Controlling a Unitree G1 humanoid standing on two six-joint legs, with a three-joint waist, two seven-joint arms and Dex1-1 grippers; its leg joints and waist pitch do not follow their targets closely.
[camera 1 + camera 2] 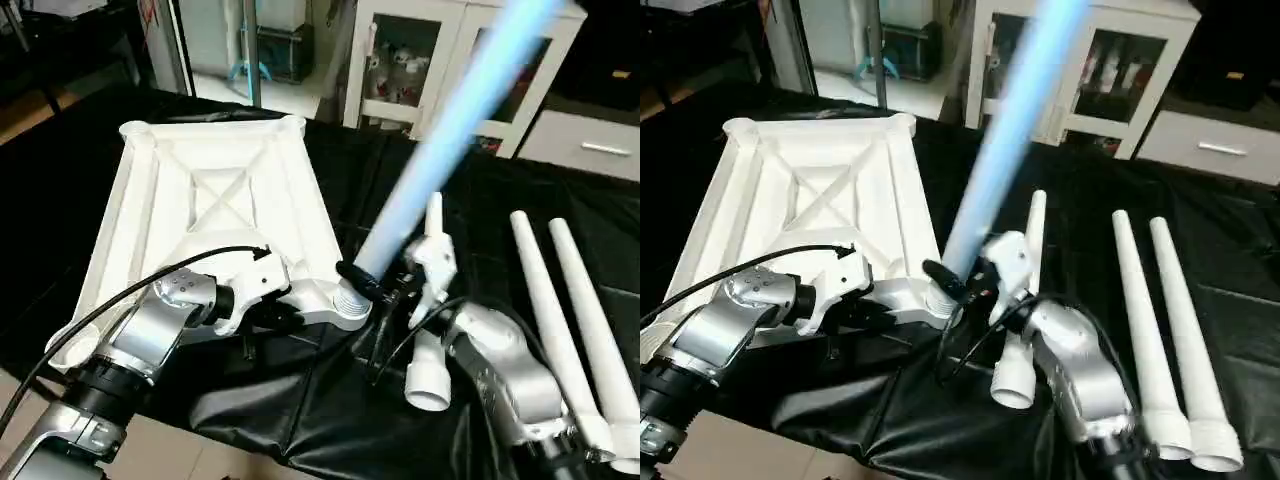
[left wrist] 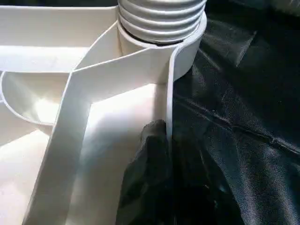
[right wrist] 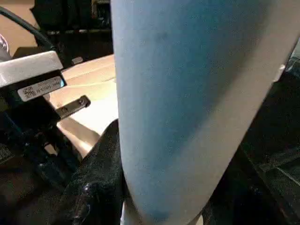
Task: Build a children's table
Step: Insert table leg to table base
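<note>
The white tabletop (image 1: 215, 190) lies upside down on the black cloth, its X ribs facing up. A white leg (image 1: 440, 140) stands in the near right corner socket (image 1: 345, 305), leaning up and to the right, with its threaded end (image 2: 159, 21) at the socket mouth. My right gripper (image 1: 365, 280) is shut on this leg just above the socket; one black finger (image 3: 101, 173) wraps its side. My left gripper (image 2: 166, 140) is shut on the tabletop's near rim beside that socket. Three loose legs lie on the cloth: one (image 1: 432, 300) under my right arm, two (image 1: 560, 310) further right.
The black-covered work table (image 1: 80, 180) ends just below my arms, with pale floor (image 1: 200, 455) beyond its front edge. A white glass-door cabinet (image 1: 400, 60) stands behind the table. A black cable (image 1: 130, 290) loops over my left forearm.
</note>
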